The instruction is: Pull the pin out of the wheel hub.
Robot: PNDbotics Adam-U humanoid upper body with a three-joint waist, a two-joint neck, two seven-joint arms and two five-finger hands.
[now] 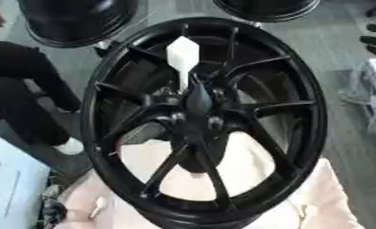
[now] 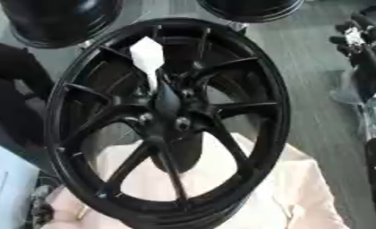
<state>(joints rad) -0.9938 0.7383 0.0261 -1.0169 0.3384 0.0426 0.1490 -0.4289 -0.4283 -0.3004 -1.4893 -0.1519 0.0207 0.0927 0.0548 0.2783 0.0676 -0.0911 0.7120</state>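
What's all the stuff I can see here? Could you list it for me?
Wheel hub: one, black with spokes, fills the middle of the view, standing tilted toward the camera.
Pin: one, white with a broad flat head, sticking out of the hub's centre.
Cloth: one, pale pink, under and behind the lower part of the wheel hub.
Other wheels: two, black, partly in view along the top edge.
Floor: grey, right of the wheel hub.
White sheet: one, lower left corner.
Dark equipment: black, right edge; I cannot make out what it is.
Person: one, dark clothing, left edge, not touching the hub.
Robot's hands: neither shows in either view.
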